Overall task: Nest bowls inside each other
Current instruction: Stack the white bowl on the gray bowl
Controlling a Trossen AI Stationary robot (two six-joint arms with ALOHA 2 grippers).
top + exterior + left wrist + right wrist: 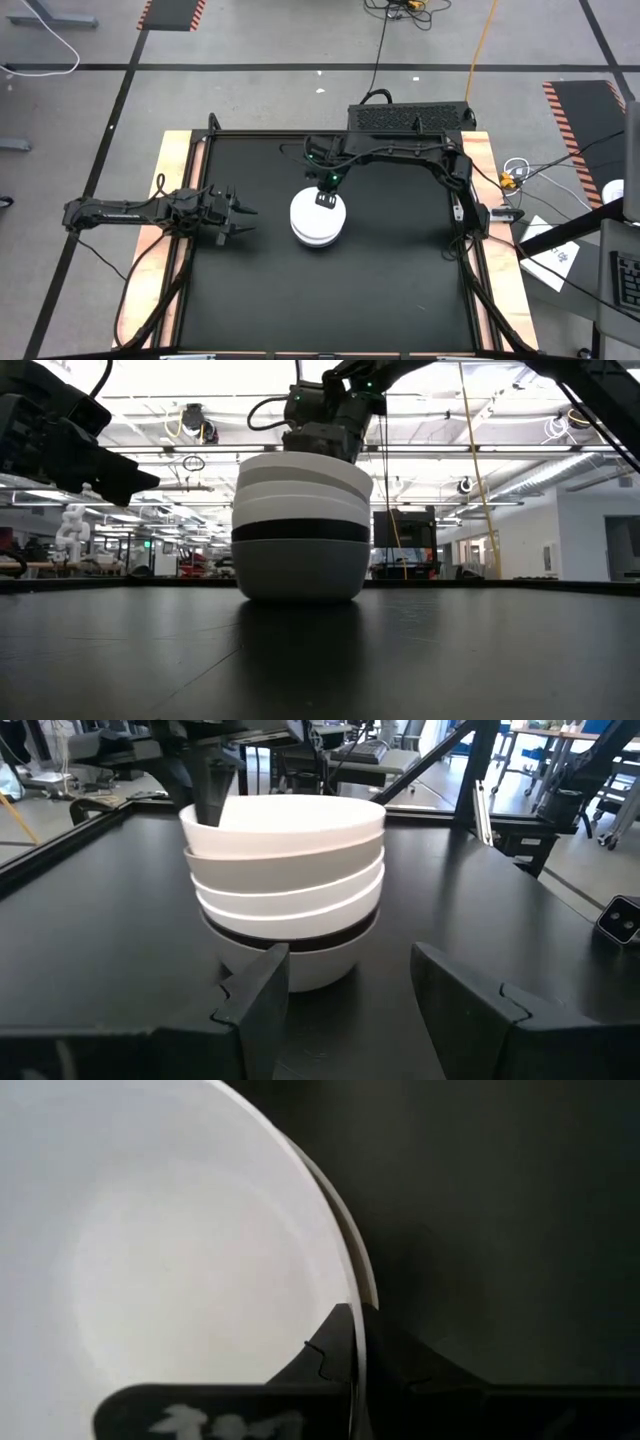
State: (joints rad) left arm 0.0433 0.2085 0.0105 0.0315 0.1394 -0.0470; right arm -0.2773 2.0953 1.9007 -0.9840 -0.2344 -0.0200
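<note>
Black matte tabletop [380, 290] fills part of the frame. Near its middle stands a nested stack of small round bowls [318, 221], white and pale grey with one black band. Directly above, reaching from the far side, the right gripper [326, 197] pinches the top white bowl's [180, 1250] rim. To the stack's left, well apart, the left gripper [240, 219] waits with fingers spread, pointing at it.

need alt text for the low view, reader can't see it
A stack of nested bowls stands on the black table: white on top, a black band lower down, a pale grey bowl at the bottom. The right end effector is shut on the top bowl's rim from above, and the left end effector hangs open off to one side.
</note>
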